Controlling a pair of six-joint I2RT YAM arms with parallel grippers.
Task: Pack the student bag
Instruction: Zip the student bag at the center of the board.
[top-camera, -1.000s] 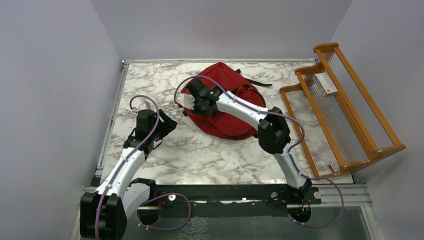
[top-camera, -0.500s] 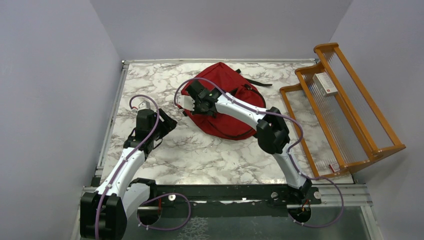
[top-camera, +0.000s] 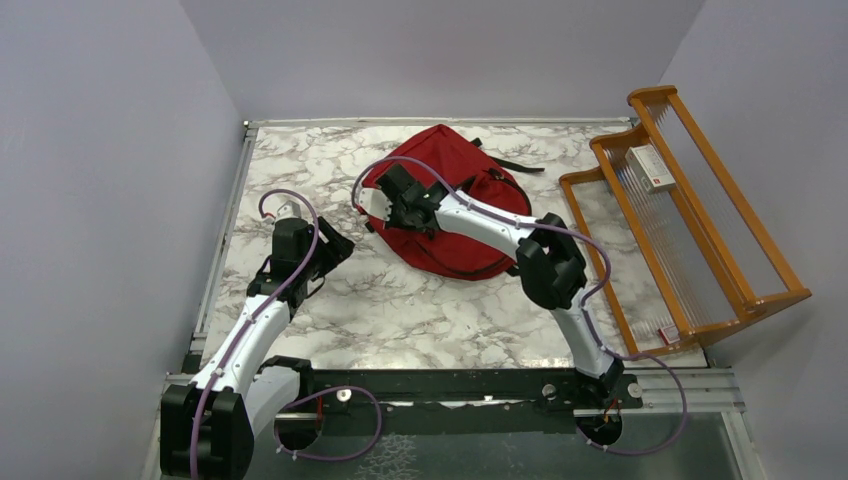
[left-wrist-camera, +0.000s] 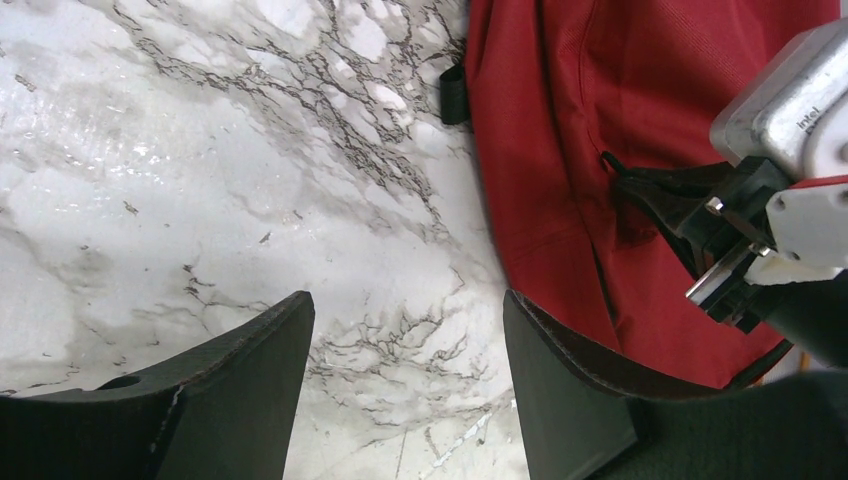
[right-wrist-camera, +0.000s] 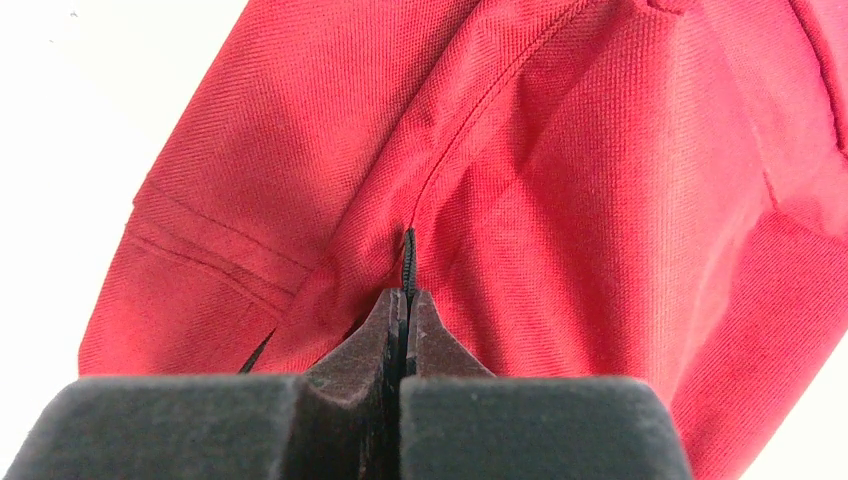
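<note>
The red student bag (top-camera: 450, 175) lies on the marble table at the back middle, and fills the right wrist view (right-wrist-camera: 560, 180). My right gripper (top-camera: 392, 190) is over the bag's left part, shut on a thin black zipper pull cord (right-wrist-camera: 408, 262) that comes out of a seam. My left gripper (top-camera: 335, 250) hangs open and empty over bare marble, just left of the bag's edge (left-wrist-camera: 560, 170). The right gripper's head shows in the left wrist view (left-wrist-camera: 770, 200).
A wooden rack (top-camera: 680, 215) with clear slats stands at the right, with a small white box (top-camera: 652, 168) on it. A black strap (top-camera: 515, 163) trails behind the bag. A rail (top-camera: 232, 220) runs along the table's left side.
My right gripper has closed on the cord. The left arm has not moved.
</note>
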